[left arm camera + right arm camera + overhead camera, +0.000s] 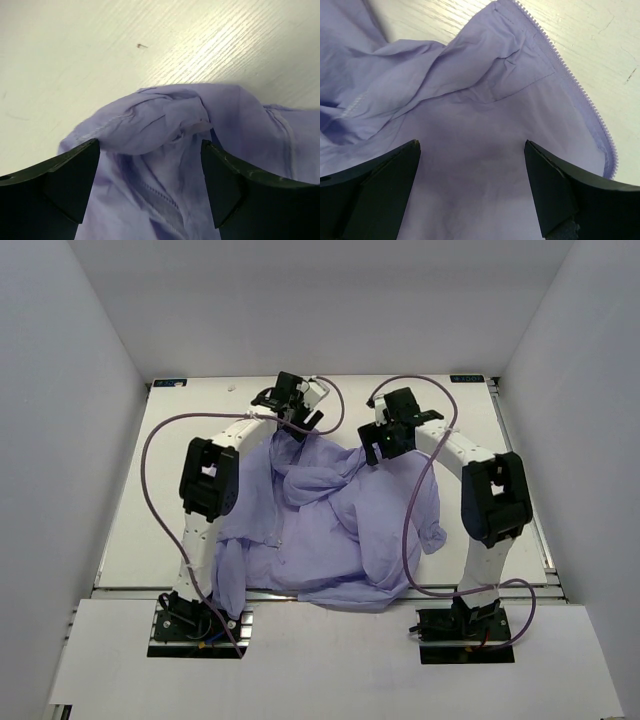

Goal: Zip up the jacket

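White table (140,520) w/ crumpled jacket (340,530) on it, zipper (579,90) undone.

I'm not finding any writing I can actually read here. A small blue sticker (168,383) is sitting at the far left corner of the table (140,530), and a second blue sticker (466,378) is sitting at the far right corner. Whatever is printed on them is coming through too small to make out.
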